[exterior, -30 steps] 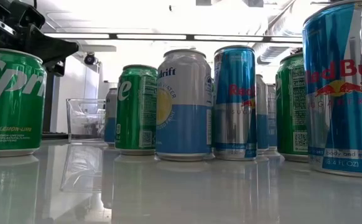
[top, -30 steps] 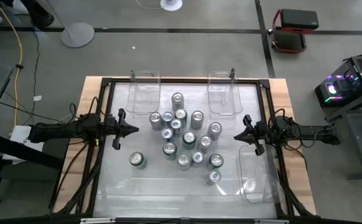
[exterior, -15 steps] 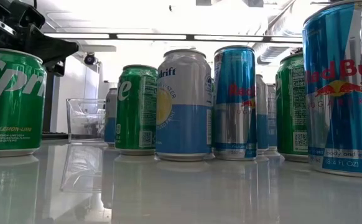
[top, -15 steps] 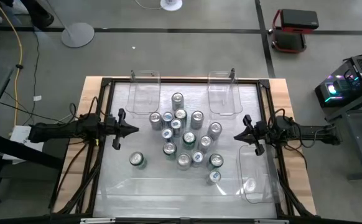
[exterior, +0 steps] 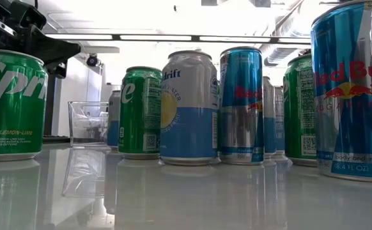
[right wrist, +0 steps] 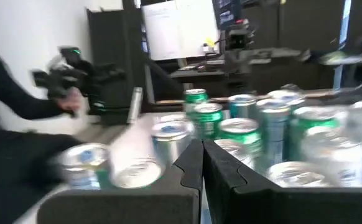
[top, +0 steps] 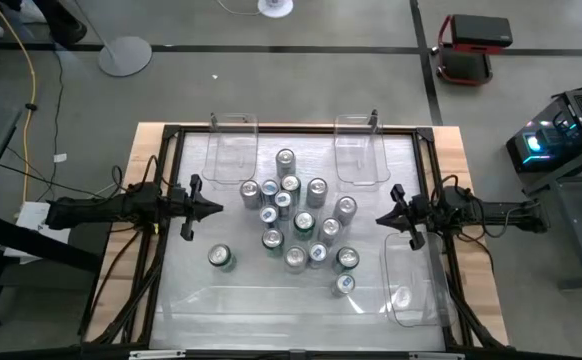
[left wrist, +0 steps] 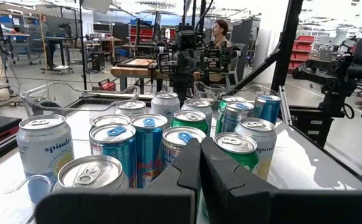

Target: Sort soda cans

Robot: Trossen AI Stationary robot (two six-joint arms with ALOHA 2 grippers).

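Cans [top: 293, 215] stand upright mid-tabletop, at 3 o'clock from the left end effector [top: 214, 209], at 9 o'clock from the right end effector [top: 382, 219]; both are closed, empty, about equally near.

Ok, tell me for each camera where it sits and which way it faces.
High view: overhead, straight down on the table; both arms, left gripper and right gripper shut, flanking the soda cans.
Low view: table height, level across the cans; a dark arm part at upper left.
Left wrist view: past its own shut fingers at the cans.
Right wrist view: likewise, from the opposite side.
All four share the can cluster.
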